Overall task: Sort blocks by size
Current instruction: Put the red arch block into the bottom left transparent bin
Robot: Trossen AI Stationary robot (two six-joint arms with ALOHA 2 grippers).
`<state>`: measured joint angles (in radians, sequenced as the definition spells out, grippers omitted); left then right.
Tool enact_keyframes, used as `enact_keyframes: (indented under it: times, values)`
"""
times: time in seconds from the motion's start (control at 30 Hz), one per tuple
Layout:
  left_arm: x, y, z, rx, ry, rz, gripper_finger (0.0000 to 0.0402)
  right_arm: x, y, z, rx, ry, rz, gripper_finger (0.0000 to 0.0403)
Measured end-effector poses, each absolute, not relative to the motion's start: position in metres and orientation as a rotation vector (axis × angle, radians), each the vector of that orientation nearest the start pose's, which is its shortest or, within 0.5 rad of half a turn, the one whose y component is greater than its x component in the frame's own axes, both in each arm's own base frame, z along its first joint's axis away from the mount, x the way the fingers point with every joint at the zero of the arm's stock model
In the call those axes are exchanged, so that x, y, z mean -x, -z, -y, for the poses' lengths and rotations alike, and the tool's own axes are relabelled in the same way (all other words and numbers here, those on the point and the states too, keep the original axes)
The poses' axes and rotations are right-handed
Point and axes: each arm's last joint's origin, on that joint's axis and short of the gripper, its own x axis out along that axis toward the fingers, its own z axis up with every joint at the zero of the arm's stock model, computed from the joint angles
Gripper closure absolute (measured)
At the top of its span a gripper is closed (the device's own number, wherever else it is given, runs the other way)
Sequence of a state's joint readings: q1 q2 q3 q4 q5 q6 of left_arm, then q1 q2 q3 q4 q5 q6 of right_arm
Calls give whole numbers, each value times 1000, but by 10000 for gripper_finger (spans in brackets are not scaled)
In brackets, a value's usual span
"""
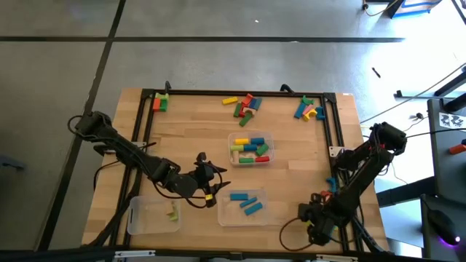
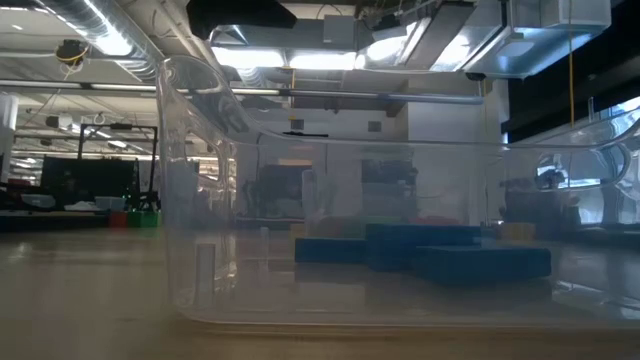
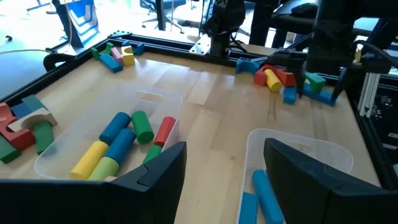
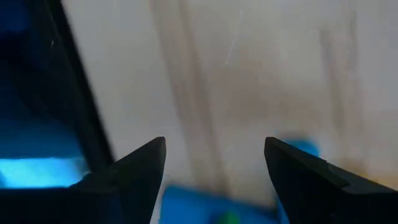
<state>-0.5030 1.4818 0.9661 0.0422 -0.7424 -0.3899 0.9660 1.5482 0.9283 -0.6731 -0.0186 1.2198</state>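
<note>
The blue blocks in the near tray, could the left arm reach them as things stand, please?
Probably yes: the left gripper hangs open just beside that tray, and the blue blocks lie uncovered with nothing between.

High view looks straight down on whole table [image 1: 196, 138]. Low view sits level, pressed close against the clear tray [image 2: 330, 240] holding blue blocks [image 1: 247, 201]; left wrist view shares that tray. Right wrist view faces tabletop closely.

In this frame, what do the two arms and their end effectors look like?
Both the left arm and the right arm are black, jointed, with black cables trailing along them. The left end effector has two broad, matte black wedge-shaped fingers, with a yellow mark near the wrist. The right end effector has matching dark fingers.
</note>
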Motion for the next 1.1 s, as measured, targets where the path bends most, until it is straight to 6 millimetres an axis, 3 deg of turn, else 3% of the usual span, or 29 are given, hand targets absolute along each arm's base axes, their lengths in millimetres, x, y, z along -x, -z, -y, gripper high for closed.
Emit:
enact_keyframes:
  times: [0.17, 0.4, 0.57, 0.77, 1.1]
  values:
    - [-289, -257, 136, 97, -303, -333, 192, -139, -181, -236, -506, 25, -1579, 130]
    - [-289, -257, 136, 76, -301, -336, 192, -135, -182, -240, -503, -5, -1582, 130]
    - [-289, -257, 136, 76, -301, -336, 192, -117, -180, -242, -408, -32, -1691, 130]
    - [-289, -257, 136, 75, -301, -337, 192, -104, -179, -242, -270, -53, -1666, 130]
    - [-289, -257, 136, 64, -299, -340, 192, -104, -179, -243, -253, -74, -1642, 130]
